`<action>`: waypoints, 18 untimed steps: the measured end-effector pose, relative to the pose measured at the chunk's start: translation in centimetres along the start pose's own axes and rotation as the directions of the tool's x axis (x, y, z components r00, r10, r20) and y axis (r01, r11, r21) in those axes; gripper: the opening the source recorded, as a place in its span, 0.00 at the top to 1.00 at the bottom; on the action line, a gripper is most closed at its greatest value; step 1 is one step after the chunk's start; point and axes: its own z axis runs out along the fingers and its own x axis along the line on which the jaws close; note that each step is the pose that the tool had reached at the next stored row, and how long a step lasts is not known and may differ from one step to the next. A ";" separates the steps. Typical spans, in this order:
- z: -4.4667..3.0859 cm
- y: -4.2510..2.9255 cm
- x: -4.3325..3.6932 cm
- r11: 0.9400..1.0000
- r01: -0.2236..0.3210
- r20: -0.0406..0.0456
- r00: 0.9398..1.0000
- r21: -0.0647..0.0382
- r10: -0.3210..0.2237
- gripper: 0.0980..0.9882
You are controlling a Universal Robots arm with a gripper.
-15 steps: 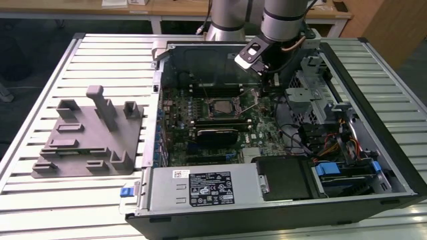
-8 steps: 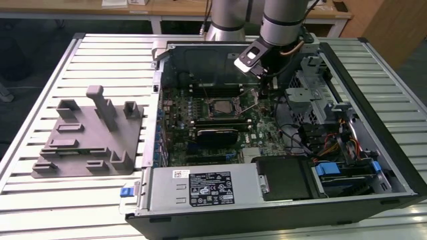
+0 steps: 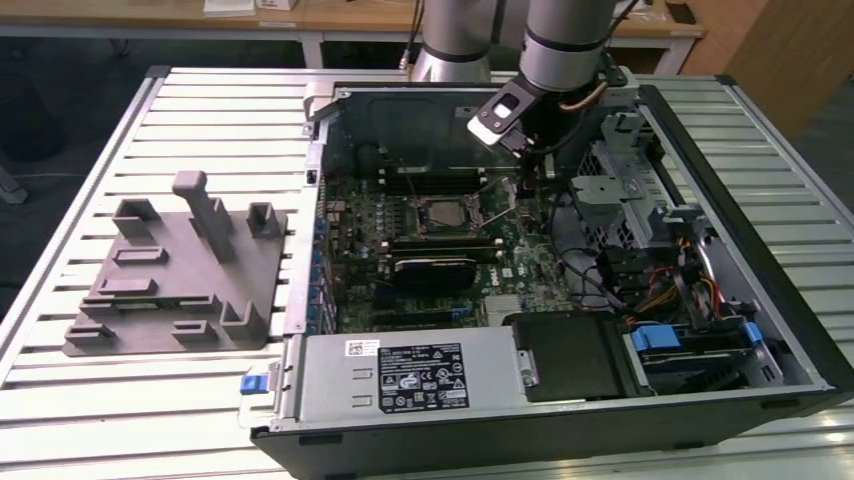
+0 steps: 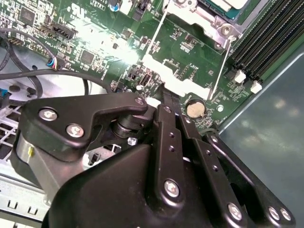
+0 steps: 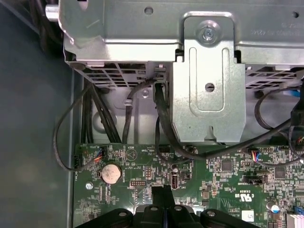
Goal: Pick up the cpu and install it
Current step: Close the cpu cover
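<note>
— Gripper (image 4: 165, 92)?
— Fingers (image 5: 157, 195) pressed together, close over the green board (image 4: 95, 28), near the coin battery (image 4: 194, 109).
— Cpu (image 3: 438, 212)?
— Farther on, mid-board, lying flat in the socket (image 4: 221, 29). Silver top facing up, pale rim. Square, no longer side; edges in line with the socket frame.

Arm (image 3: 561, 65) above the computer case (image 3: 534, 445): silver-grey tube, dark band round it. White-faced camera block (image 3: 494, 122) clipped on, coppery cable (image 3: 587, 100) looping out. Black gripper (image 4: 167, 102), flat linkage bars (image 4: 164, 142), shiny silver screws (image 4: 171, 188) dotted along them.
</note>
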 end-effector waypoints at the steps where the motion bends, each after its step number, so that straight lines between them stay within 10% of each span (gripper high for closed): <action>1: -0.01 -0.09 0.00 1.000 0.000 0.000 1.000 0.000 0.000 0.99; 18: -0.12 -2.46 0.00 1.000 -0.002 0.000 1.000 0.000 0.002 0.99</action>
